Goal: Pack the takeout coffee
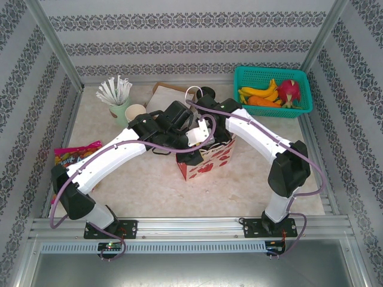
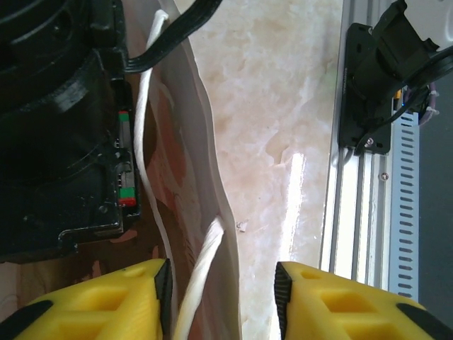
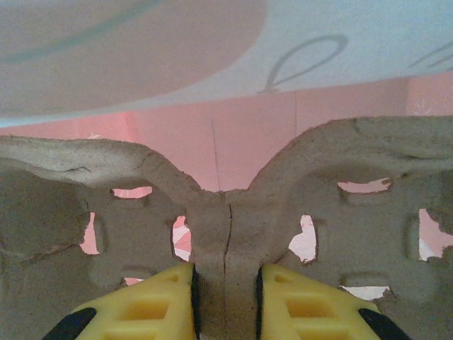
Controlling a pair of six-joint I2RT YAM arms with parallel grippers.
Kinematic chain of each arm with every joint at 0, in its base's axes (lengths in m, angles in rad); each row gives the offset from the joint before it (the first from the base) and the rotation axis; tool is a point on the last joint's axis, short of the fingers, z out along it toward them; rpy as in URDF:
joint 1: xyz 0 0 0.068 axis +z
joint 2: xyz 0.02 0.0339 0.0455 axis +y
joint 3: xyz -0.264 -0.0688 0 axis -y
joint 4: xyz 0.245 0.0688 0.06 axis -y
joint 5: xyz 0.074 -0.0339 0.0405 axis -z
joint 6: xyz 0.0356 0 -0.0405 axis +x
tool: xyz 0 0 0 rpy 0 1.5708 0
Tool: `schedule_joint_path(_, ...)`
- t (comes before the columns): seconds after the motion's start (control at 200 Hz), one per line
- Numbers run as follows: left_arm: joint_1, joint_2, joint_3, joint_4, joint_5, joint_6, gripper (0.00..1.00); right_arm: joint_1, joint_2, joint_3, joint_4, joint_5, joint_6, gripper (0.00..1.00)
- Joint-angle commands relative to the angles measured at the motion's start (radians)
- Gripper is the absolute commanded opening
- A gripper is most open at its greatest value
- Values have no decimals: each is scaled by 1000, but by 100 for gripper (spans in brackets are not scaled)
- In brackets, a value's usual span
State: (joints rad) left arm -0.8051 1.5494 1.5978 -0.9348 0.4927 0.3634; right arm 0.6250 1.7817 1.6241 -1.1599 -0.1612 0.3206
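Clamping pulp carrier (image 3: 333,177): right end effector (image 3: 226,287)

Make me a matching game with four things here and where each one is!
Things:
1. teal basket
2. cup of straws
3. snack packet
4. cardboard tray

Places:
A. left edge of the table
B. pinched in the right tool
C. far right corner
D. far left side

Pairs: 1-C, 2-D, 3-A, 4-B
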Motion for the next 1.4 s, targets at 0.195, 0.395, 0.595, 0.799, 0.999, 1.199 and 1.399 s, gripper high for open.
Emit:
schedule_joint_path(0.195,-13,-57,-28,-21,15,-2,28,17,50,-1,7,59,33,26)
schedule_joint_path(0.395,-13,-49,-22,-35,22,3,15,23,57,-16,23,66,39,26)
schedule_joint_path(0.595,-13,-43,-4,-39,17,10,1,25,53,-32,42,76,44,26)
schedule_joint_path(0.799,-13,-69,-14,-9,19,1,0,28,55,-78,97,106,70,26)
schedule_joint_path(0.999,-13,-88,-28,-11,11,2,0,36,73,-105,114,127,79,26)
schedule_joint_path(1.199,-13,-113,-48,4,-9,9,0,37,83,-148,152,155,87,26)
schedule_joint_path(1.399,-13,-140,-76,32,-30,11,6,35,113,-153,147,134,73,26)
